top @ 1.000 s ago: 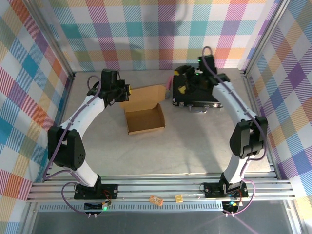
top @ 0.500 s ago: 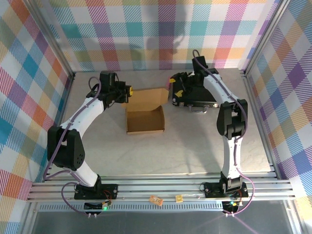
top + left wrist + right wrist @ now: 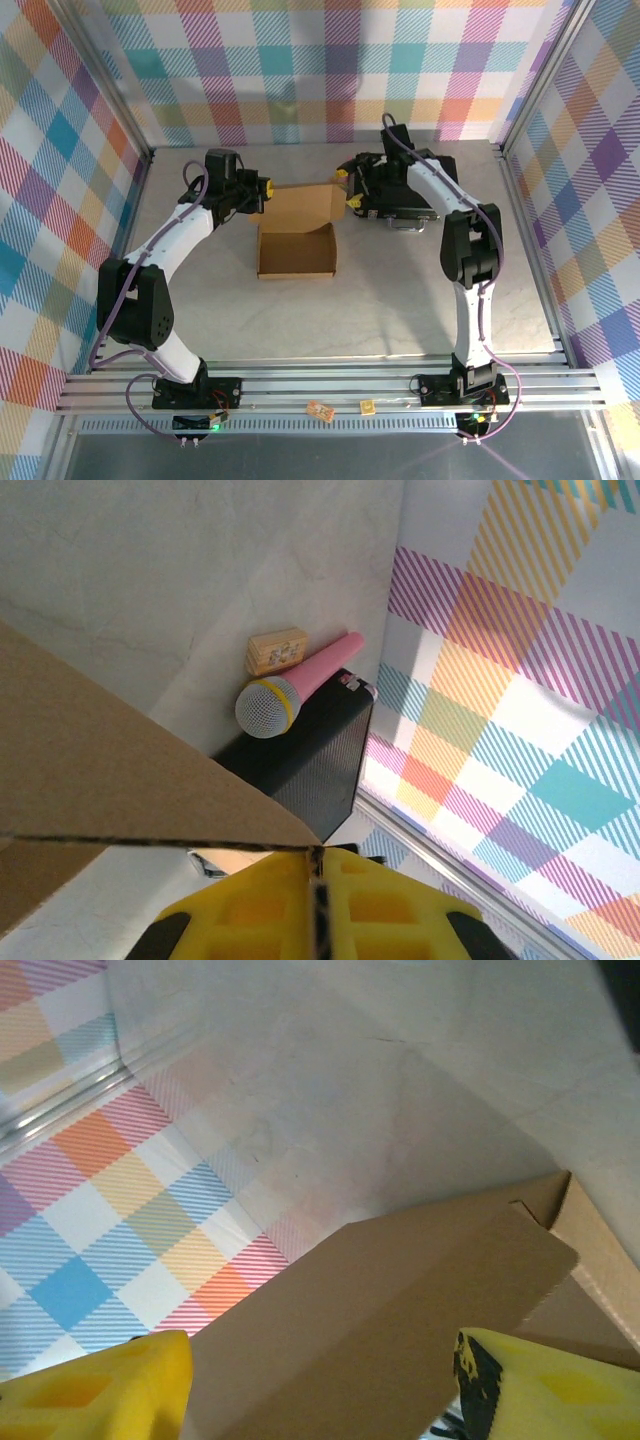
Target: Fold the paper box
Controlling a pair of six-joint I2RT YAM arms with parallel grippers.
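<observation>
The paper box (image 3: pixel 296 250) is brown cardboard and lies open-topped in the middle of the table. Its lid flap (image 3: pixel 302 204) stands up at the far side. My left gripper (image 3: pixel 262 187) is shut on the flap's left edge. In the left wrist view the yellow fingers (image 3: pixel 250 910) pinch the thin cardboard edge (image 3: pixel 120 780), with the gripper (image 3: pixel 318 880) closed tight on it. My right gripper (image 3: pixel 346 190) is at the flap's right edge and open. In the right wrist view the flap (image 3: pixel 400 1300) lies between the two spread yellow fingertips (image 3: pixel 110 1385) of that gripper (image 3: pixel 320 1390).
A black case (image 3: pixel 405 198) lies right of the box, under the right arm. A pink microphone (image 3: pixel 292 685) and a small wooden block (image 3: pixel 277 650) lie by the case (image 3: pixel 310 765) near the back wall. Two small items (image 3: pixel 320 410) sit on the front rail.
My right arm has swung left from above the black case to the lid flap's right edge. The box has turned slightly. The left gripper has kept its hold.
</observation>
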